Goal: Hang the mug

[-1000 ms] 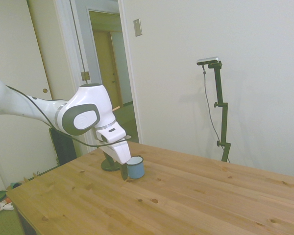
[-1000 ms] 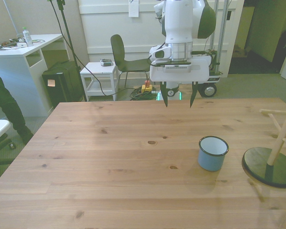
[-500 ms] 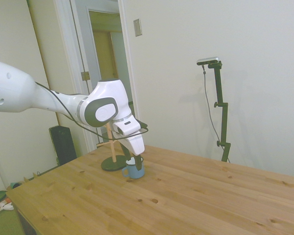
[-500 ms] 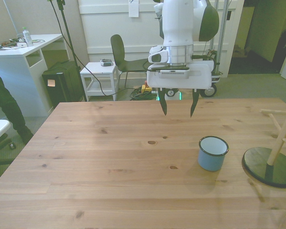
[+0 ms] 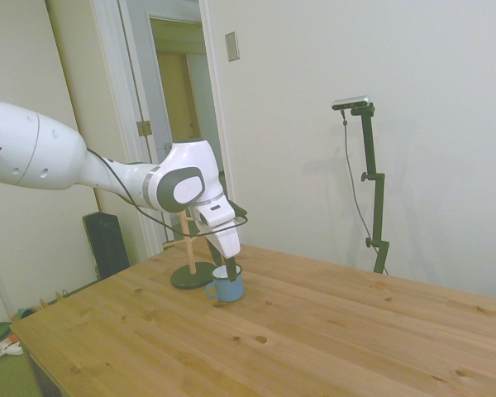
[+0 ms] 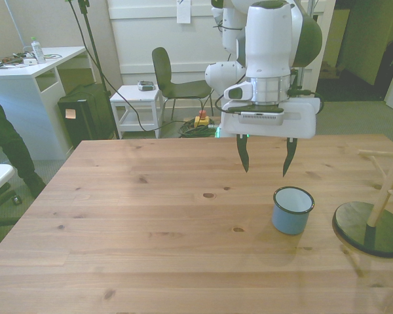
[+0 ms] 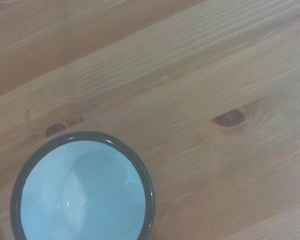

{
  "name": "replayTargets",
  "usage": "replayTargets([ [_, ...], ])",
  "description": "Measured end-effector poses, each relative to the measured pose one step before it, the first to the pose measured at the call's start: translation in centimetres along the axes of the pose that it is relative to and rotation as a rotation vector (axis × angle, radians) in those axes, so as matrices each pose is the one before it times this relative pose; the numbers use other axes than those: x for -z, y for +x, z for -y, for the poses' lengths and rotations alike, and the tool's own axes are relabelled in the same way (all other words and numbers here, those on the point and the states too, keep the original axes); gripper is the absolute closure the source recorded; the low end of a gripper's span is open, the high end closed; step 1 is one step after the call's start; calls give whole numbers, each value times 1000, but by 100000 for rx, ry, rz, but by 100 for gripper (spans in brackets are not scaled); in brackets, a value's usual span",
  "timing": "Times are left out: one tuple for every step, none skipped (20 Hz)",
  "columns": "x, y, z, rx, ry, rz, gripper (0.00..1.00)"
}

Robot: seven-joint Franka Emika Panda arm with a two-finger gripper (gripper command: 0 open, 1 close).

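Observation:
The light-blue mug (image 6: pixel 292 210) stands upright on the wooden table (image 6: pixel 150 222), toward the front view's right; its handle shows in the side view, on the mug (image 5: pixel 226 287). From the wrist camera I look down into the mug (image 7: pixel 82 192), pale inside with a dark rim. My gripper (image 6: pixel 265 159) hangs open above the table, a little behind the mug and toward the front view's left of it, holding nothing. In the side view the gripper (image 5: pixel 230 270) overlaps the mug's rim.
A wooden mug tree (image 6: pixel 380 196) with a dark round base (image 6: pixel 370 228) stands at the front view's right edge, close beside the mug. A person's dark trouser leg shows at the left edge. A chair (image 6: pixel 173 82) and white furniture stand behind the table.
The arm has swung toward the front view's right and come lower and nearer the mug, its fingers still open. The mug has not moved.

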State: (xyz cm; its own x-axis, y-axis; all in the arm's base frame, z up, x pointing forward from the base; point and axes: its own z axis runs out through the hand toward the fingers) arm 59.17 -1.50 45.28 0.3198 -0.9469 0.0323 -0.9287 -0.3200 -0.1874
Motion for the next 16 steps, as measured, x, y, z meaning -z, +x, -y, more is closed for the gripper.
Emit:
replayTargets([
  [-164,107,105,-369,-160,32,0],
  [-144,95,92,-453,-126,19,0],
  [-167,63,79,-361,-183,46,0],
  [-243,42,66,-298,-313,99,0],
  [-242,29,77,-168,-301,102,0],
  [-263,43,110,-194,-305,93,0],
  [-240,55,211,-189,-180,39,0],
  [-262,56,243,-131,-249,54,0],
  [-326,53,294,-111,-327,34,0],
  [-340,32,322,-167,-528,-81,0],
  [-350,31,314,-115,-716,-42,0],
  [-342,26,349,4,-868,-19,0],
  [-345,-1,434,-83,-614,-115,0],
  [-343,-48,398,-239,-631,-8,0],
  [-317,-129,386,-17,-528,-31,0],
  [-283,-167,325,217,-441,-183,0],
])
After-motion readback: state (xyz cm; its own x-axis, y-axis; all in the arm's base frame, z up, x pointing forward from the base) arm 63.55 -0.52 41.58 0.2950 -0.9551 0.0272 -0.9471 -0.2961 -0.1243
